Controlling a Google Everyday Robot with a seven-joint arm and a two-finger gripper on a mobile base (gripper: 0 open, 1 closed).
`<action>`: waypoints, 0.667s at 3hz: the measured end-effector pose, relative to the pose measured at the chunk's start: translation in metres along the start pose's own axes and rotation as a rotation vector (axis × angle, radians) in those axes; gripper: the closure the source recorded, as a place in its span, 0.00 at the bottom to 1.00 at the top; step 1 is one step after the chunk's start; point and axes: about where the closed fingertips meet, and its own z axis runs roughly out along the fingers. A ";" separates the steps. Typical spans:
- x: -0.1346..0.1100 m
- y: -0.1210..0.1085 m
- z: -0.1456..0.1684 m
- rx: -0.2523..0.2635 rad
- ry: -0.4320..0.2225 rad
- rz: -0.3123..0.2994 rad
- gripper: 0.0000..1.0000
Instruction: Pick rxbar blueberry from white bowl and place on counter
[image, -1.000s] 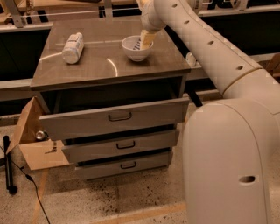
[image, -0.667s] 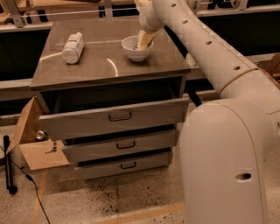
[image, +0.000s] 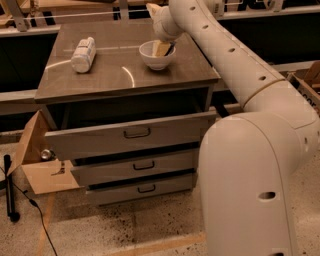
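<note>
The white bowl (image: 156, 57) stands on the counter (image: 125, 75), toward its back right. My gripper (image: 163, 48) reaches down from the arm at the back and hangs just over the bowl. The rxbar blueberry is almost wholly hidden by the gripper; only a dark sliver (image: 172, 48) shows at the bowl's right rim. The bar is not held.
A white bottle (image: 83, 54) lies on its side at the counter's back left. The top drawer (image: 130, 135) hangs well open below the counter. An open cardboard box (image: 40, 165) sits on the floor at the left. My large white arm (image: 250, 150) fills the right side.
The gripper has sunk a little lower and further left over the bowl. The bowl and bottle have not moved.
</note>
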 end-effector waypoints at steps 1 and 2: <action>0.009 0.004 0.004 -0.029 0.028 0.072 0.00; 0.023 0.002 0.003 -0.038 0.065 0.202 0.00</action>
